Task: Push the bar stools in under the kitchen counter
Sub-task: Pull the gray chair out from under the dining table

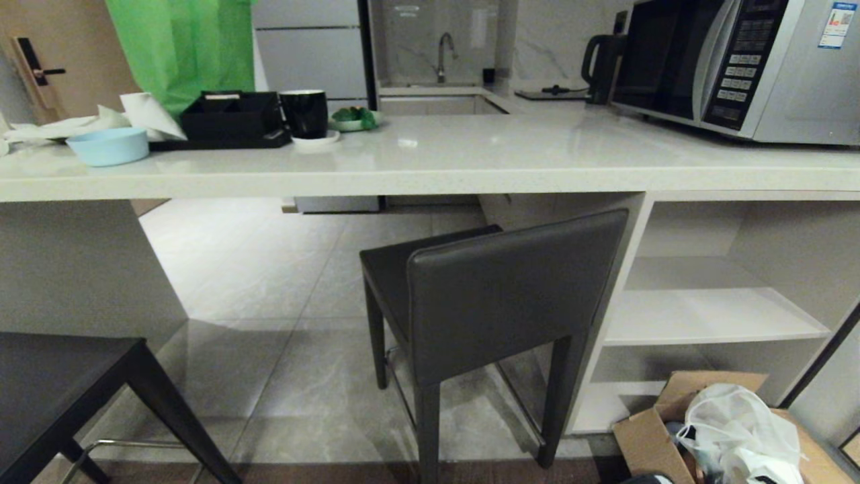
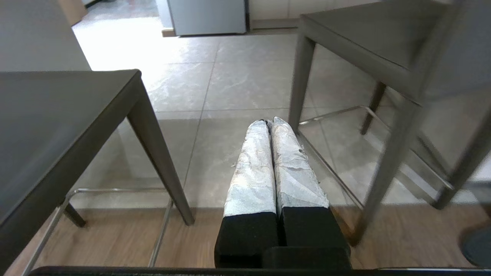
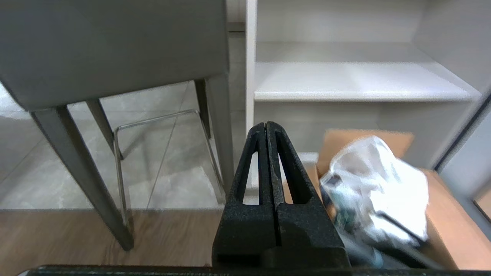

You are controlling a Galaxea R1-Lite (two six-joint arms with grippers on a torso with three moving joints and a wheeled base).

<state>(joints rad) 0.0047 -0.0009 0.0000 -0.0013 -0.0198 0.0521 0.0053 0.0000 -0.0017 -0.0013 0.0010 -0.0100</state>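
Stools out from under counter (image 1: 430,168), grippers idle.
Left stool (image 1: 54,376) well clear of counter; left gripper (image 2: 272,123) pinched together, empty; right stool (image 1: 497,296) half under, beside shelves (image 1: 712,316); right gripper (image 3: 266,125) pinched together, empty.

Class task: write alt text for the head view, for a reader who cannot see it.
A dark grey bar stool stands on the tiled floor, its seat partly under the pale kitchen counter, beside open white shelves. A second stool's seat shows at lower left. A microwave sits on the counter.
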